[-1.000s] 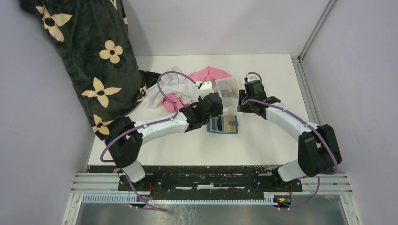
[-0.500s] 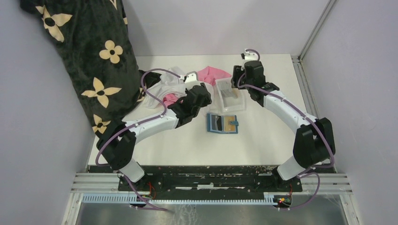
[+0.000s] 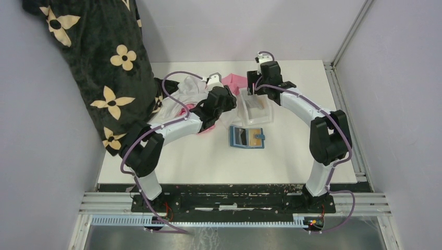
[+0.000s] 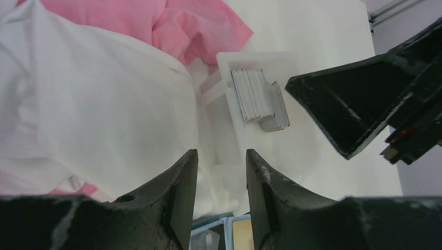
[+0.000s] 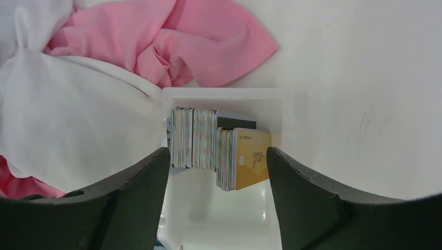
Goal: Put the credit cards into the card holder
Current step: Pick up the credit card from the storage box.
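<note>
Both arms have left the teal-blue fold-over card holder (image 3: 247, 137). The right claw (image 3: 254, 89) has swung back to the far end of the clear rectangular plastic tray (image 3: 255, 119). The left claw (image 3: 229, 104) has drawn away to the left, over the crumpled white cloth (image 3: 180, 96).

From above, the card holder lies open on the white table (image 3: 292, 151), just nearer than the tray and apart from both claws. A grey panel shows on its left half and a tan one on its right. The claws' own jaws are too small here to judge.

The left wrist view shows the left claw (image 4: 221, 156) partly spread, with nothing between its fingers. It hangs over the white cloth (image 4: 94, 104) and the tray's near rim (image 4: 232, 172). The thin grey credit cards (image 4: 253, 94) stand on edge in the tray. A sliver of the card holder (image 4: 211, 224) peeps in at the bottom. One dark finger of the right claw (image 4: 354, 104) reaches in from the right, a thing only this view gives from outside.

The right wrist view shows the right claw (image 5: 218, 153) spread wide, a finger to either side of the credit cards (image 5: 195, 138) and not pinching them. A gold-tan card (image 5: 253, 156) fronts the stack. It sits against the tray's far wall (image 5: 224, 92), with the crumpled pink cloth (image 5: 172, 36) beyond. The card holder just shows at the bottom left of this view.
</note>
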### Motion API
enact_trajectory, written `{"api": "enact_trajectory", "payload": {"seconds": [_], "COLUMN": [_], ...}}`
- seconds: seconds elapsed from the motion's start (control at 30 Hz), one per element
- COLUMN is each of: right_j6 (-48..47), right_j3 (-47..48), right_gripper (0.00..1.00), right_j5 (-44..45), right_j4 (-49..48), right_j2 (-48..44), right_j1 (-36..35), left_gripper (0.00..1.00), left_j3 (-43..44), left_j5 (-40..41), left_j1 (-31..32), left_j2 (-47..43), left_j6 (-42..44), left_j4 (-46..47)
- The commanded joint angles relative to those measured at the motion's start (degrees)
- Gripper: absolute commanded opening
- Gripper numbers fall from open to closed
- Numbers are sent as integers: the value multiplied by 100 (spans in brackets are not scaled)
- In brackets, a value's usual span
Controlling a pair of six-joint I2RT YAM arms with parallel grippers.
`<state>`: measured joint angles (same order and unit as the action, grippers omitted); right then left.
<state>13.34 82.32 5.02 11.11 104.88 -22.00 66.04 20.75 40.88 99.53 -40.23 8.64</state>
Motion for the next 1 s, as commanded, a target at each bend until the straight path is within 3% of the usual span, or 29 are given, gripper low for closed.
{"api": "enact_trajectory", "payload": {"seconds": [0.0,0.17,0.97], "right_j6": [-108,4,1318], "right_j3": [405,533,279], "right_gripper": [71,64,57], "right_j5": [-2,-138,-1724], "right_j4": [181,269,163], "right_j2": [255,469,1013], "right_j1": [61,137,641], "left_gripper": [46,45,44], "left_j3": [414,753,1416], "left_j5": [-470,-771,-1548], "left_j1": [-78,-133,-247], "left_j2": [327,696,1608], "left_j6": [180,156,50], "left_j4": [475,515,541]}}
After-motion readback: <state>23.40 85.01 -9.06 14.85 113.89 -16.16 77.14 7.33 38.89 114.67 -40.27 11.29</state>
